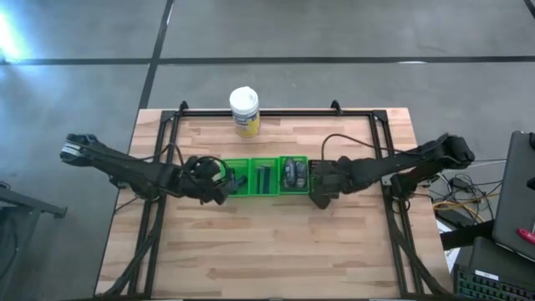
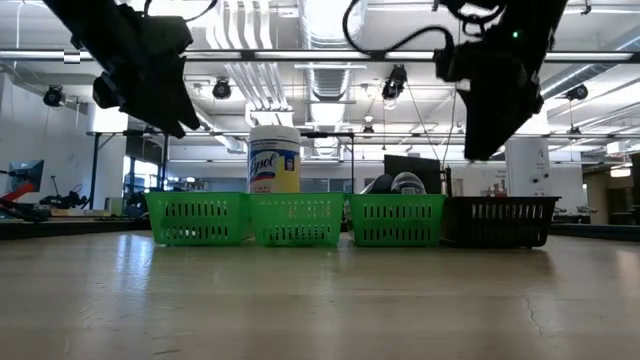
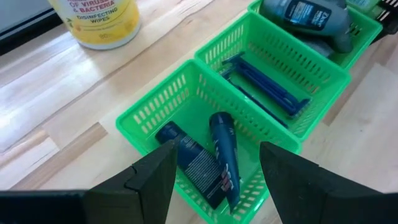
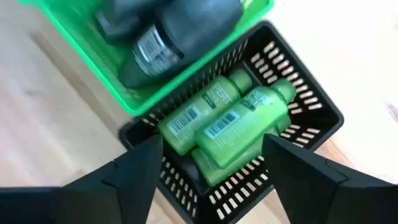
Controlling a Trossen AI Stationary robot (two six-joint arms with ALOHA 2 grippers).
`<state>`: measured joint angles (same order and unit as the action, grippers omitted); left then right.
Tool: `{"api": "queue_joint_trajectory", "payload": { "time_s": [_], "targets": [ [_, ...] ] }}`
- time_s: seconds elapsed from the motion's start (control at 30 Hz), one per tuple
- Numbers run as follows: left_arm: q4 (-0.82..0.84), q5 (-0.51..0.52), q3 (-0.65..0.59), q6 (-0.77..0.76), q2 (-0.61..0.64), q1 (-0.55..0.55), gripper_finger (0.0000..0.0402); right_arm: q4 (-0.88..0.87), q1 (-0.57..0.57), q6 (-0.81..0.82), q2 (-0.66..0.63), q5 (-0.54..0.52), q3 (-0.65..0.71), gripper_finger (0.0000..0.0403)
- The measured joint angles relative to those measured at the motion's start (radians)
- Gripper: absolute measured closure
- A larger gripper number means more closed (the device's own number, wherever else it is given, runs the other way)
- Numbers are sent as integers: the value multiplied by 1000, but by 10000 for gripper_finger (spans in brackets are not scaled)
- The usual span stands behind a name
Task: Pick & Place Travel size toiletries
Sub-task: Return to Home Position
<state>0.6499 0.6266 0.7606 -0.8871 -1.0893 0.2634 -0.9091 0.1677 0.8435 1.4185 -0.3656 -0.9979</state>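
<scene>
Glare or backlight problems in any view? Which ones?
High view: glare patch on the floor at the picture's left edge; table evenly lit. Low view: ceiling lights backlight the left gripper and right gripper into silhouettes. Right wrist view: table beside the black bin is overexposed. Left wrist view: even light.

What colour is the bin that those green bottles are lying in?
The bin is black, clearest in the right wrist view.
</scene>
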Motion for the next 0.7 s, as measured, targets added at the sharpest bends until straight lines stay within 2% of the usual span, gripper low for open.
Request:
{"api": "queue_joint_trajectory", "payload": {
  "time_s": [0.17,0.27,0.43,0.6,0.7],
  "targets": [
    [-14,-18,-12,3,0,0,168,11,0,-55,-87,23,-11,108],
    [-116,-100,-12,54,1,0,168,78,-1,-146,-160,117,-15,100],
    [-539,-288,-34,237,1,-35,168,418,-57,-274,-263,364,33,97],
    [-931,-347,-113,357,-11,-170,168,676,-164,-279,-242,406,133,111],
    [-1081,-436,-143,389,-25,-317,168,787,-245,-275,-191,502,179,123]
  ]
}}
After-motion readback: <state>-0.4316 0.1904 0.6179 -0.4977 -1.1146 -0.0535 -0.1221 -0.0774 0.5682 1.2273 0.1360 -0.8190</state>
